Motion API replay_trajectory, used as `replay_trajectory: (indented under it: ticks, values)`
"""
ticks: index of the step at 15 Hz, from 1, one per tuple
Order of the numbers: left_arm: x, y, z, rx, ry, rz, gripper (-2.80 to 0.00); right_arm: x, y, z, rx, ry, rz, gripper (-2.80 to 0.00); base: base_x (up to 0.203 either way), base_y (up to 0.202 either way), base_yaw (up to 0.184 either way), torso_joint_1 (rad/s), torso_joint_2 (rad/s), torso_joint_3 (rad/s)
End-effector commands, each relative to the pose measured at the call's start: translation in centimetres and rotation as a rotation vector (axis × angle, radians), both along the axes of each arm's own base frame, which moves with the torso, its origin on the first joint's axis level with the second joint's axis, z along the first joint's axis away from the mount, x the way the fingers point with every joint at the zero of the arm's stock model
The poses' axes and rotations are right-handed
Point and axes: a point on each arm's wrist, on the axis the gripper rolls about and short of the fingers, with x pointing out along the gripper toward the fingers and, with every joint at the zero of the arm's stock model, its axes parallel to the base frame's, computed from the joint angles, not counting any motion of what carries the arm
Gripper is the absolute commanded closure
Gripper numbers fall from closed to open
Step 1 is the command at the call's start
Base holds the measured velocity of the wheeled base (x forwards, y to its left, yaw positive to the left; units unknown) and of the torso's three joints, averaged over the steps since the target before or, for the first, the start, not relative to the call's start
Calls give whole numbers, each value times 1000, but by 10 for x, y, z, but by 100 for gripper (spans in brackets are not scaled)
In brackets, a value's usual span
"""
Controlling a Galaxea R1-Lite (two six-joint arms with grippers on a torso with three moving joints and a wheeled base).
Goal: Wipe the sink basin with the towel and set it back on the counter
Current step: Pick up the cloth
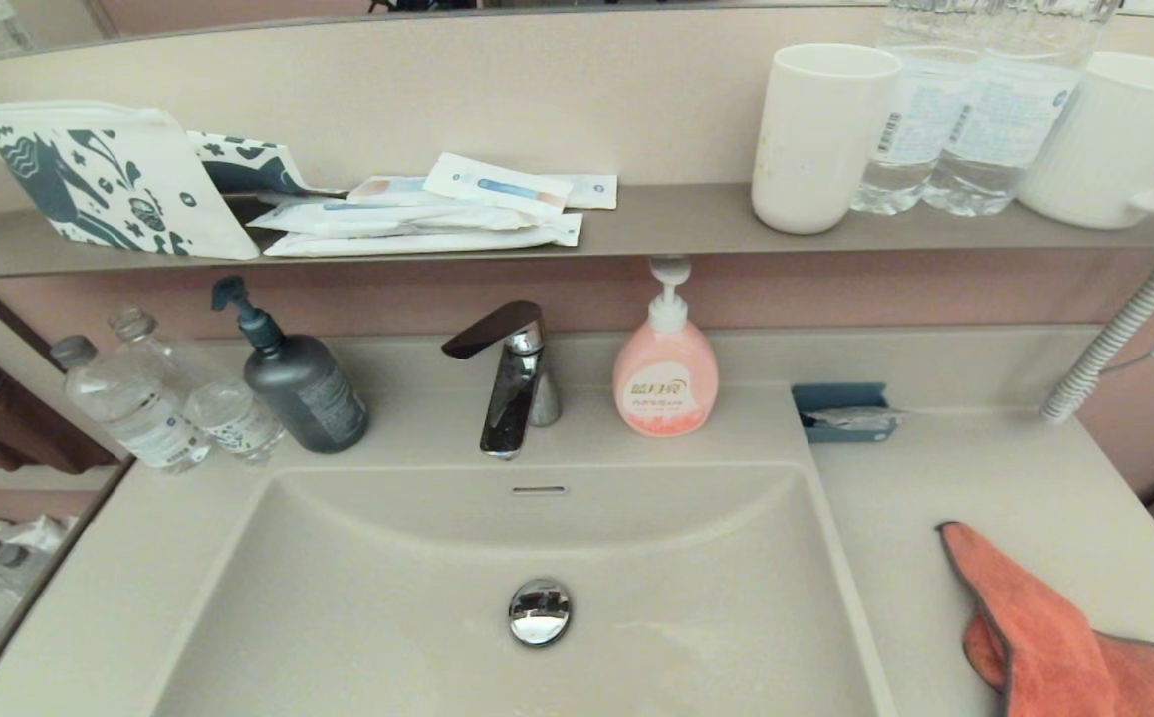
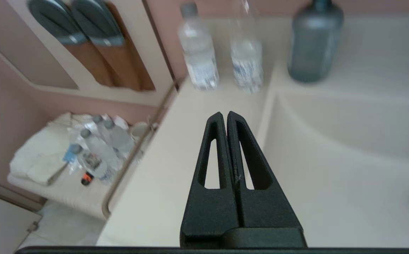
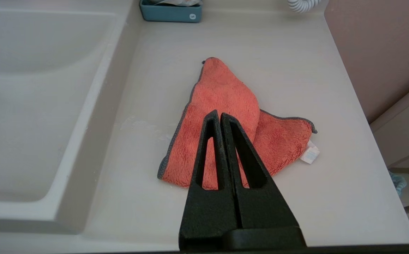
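Observation:
The orange towel lies crumpled on the counter to the right of the sink basin, with a white tag at one corner. The round chrome drain plug sits in the basin's middle. My right gripper hovers above the towel, shut and holding nothing. My left gripper is shut and empty above the counter strip left of the basin. Neither gripper shows in the head view.
A chrome tap, pink soap pump and dark pump bottle stand behind the basin. Two water bottles sit at the back left. A teal tray lies behind the towel. The shelf above carries cups and packets.

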Motion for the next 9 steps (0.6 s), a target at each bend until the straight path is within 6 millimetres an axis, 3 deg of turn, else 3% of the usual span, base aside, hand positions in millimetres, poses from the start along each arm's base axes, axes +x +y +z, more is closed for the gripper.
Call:
replay_trajectory:
  ticks: [1, 6, 9]
  values:
    - [-8, -1, -10, -1, -39, -38, 0, 0, 0, 0, -1, 1, 1, 0, 0, 0, 0, 0, 0, 0]
    - [-7, -8, -37, -53, -41, -363, 0, 0, 0, 0, -1, 1, 1, 0, 0, 0, 0, 0, 0, 0]
    - [-2, -8, -56, -58, -1, -371, 0, 0, 0, 0, -1, 1, 1, 0, 0, 0, 0, 0, 0, 0]
